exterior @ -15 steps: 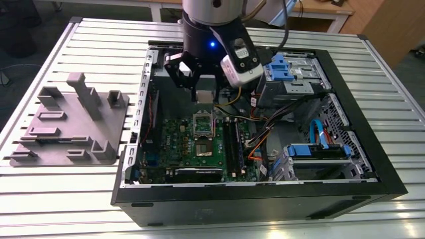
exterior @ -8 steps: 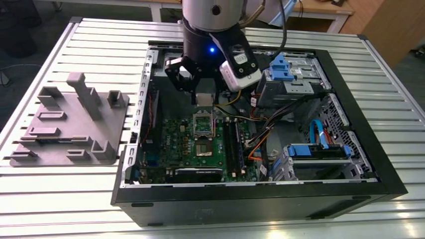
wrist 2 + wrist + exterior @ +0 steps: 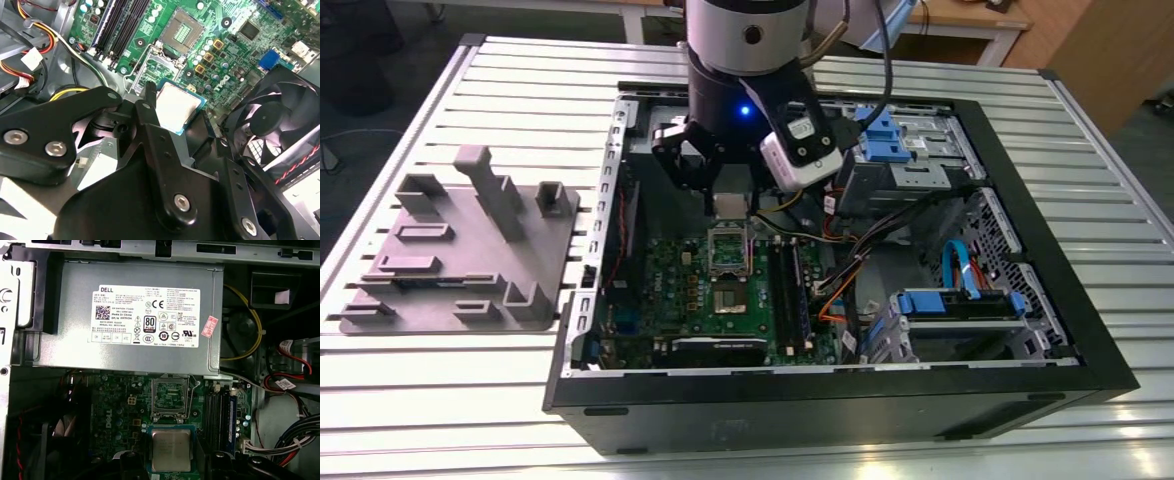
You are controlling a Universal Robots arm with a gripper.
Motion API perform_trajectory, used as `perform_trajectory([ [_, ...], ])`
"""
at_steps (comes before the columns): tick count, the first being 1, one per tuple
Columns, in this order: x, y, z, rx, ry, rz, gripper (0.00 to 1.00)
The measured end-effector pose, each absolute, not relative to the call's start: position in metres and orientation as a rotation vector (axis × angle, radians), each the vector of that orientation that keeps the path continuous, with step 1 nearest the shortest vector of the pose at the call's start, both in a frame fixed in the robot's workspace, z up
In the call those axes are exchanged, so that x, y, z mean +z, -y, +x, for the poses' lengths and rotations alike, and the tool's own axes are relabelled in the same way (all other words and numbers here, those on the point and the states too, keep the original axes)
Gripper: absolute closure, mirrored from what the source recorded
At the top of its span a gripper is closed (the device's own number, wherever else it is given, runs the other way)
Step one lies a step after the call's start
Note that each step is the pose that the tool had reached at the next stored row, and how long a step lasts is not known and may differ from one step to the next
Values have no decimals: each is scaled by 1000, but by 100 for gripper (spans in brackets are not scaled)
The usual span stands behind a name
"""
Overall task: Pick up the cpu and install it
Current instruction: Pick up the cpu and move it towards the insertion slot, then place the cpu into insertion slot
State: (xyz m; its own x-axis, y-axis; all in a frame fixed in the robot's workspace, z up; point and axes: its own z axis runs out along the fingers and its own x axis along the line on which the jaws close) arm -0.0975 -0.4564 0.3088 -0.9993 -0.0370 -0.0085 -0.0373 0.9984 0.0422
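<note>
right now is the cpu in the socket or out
Out: the gripper holds the cpu clear of the socket, which lies open and bare.

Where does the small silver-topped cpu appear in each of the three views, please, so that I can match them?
Exterior view: the small flat square silver-grey cpu is held at the tip of the black hand.
Second wrist view: the cpu lies between the hand's fingers.
First wrist view: the cpu is next to the socket.
Shared landmark: the open rectangular silver socket, close to the cpu throughout.
</note>
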Motion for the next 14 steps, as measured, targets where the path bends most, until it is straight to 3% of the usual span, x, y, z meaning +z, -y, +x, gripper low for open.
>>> perform_trajectory([
  [14, 308, 457, -94, 67, -3133, -58, 53],
])
